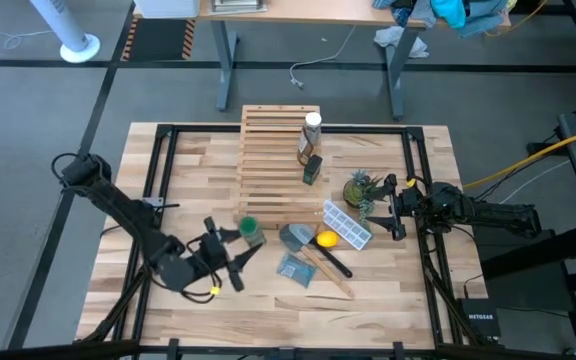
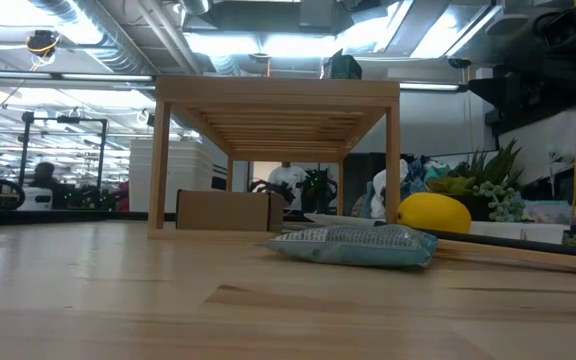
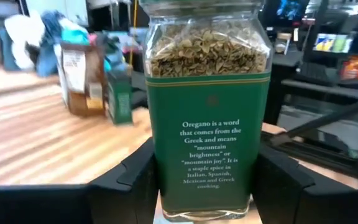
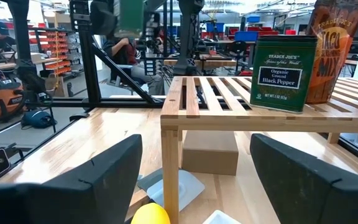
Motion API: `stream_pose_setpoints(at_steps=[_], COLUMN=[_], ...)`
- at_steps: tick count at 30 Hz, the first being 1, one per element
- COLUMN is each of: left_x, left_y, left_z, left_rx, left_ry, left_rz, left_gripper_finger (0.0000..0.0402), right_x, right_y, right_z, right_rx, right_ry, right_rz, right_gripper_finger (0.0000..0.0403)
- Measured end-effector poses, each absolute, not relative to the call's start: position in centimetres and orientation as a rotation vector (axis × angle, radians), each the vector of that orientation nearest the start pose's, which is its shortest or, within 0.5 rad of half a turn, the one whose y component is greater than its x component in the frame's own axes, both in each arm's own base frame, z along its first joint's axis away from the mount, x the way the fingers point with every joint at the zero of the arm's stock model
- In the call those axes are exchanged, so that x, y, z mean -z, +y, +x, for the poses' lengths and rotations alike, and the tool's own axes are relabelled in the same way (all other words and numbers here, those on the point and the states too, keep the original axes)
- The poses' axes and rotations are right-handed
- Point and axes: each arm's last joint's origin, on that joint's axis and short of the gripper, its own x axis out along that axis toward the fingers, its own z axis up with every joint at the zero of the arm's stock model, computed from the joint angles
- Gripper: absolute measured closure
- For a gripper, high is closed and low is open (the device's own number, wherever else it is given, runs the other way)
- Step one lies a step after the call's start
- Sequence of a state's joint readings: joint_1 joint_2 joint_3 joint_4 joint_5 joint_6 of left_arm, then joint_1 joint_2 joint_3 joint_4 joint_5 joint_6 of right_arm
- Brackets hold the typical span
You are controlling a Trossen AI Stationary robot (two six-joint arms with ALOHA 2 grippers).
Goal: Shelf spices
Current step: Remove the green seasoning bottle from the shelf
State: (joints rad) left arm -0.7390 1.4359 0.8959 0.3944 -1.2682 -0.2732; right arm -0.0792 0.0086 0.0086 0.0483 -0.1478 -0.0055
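The slatted light-wood shelf [image 1: 273, 160] stands at the table's far middle. On its top stand a white-capped bottle [image 1: 312, 124], an orange-brown packet [image 4: 333, 50] and a small black pepper box [image 4: 283, 72]. My left gripper [image 1: 238, 243] is near the shelf's near edge, shut on a green-lidded oregano jar [image 3: 207, 112]. My right gripper [image 4: 194, 180] waits open at the table's right, facing the shelf, with nothing between its fingers. My left gripper pinches the jar's lower body, at the two sides of its green label [image 3: 166, 168], between its two fingers [image 3: 129, 177]. The fingers lie level, coming from the table's near left. The jar stands upright in the hold, lifted clear of the table.
Right of the jar lie grey flat pieces [image 1: 296, 237], a yellow round object [image 1: 324, 239], a wooden stick [image 1: 330, 272] and a grey packet [image 2: 353, 243]. A clear compartment tray [image 1: 347, 224] and a small plant [image 1: 360, 189] sit near my right gripper. Black rails [image 1: 164, 150] frame the table.
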Motion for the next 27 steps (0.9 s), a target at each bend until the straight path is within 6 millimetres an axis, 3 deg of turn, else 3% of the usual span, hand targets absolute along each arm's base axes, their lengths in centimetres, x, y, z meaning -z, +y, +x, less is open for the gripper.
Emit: stream_pose_setpoints(at_steps=[12, 15, 19, 27], left_x=[-22.2, -20.7, -18.8, -15.7], left_y=[-21.8, -22.4, -22.9, -23.0], left_z=[23.6, 23.8, 24.2, 25.0], left_rx=[-0.446, -0.435, -0.415, -0.439], left_ry=[0.112, 0.134, 0.176, 0.228], left_rz=[-0.226, -0.228, -0.233, -0.193], left_gripper_finger=[0.0214, 0.0214, 0.0214, 0.0214], right_x=[-17.1, -17.2, -17.5, -17.7], right_y=[-0.3, -0.3, -0.3, -0.3], right_z=[9.7, 9.7, 9.7, 9.7], right_rx=[-0.07, -0.073, -0.081, -0.084], right_ry=[-0.058, -0.058, -0.082, -0.109], right_rz=[-0.01, 0.08, 0.219, 0.226], right_gripper_finger=[0.0096, 0.0096, 0.0096, 0.0096])
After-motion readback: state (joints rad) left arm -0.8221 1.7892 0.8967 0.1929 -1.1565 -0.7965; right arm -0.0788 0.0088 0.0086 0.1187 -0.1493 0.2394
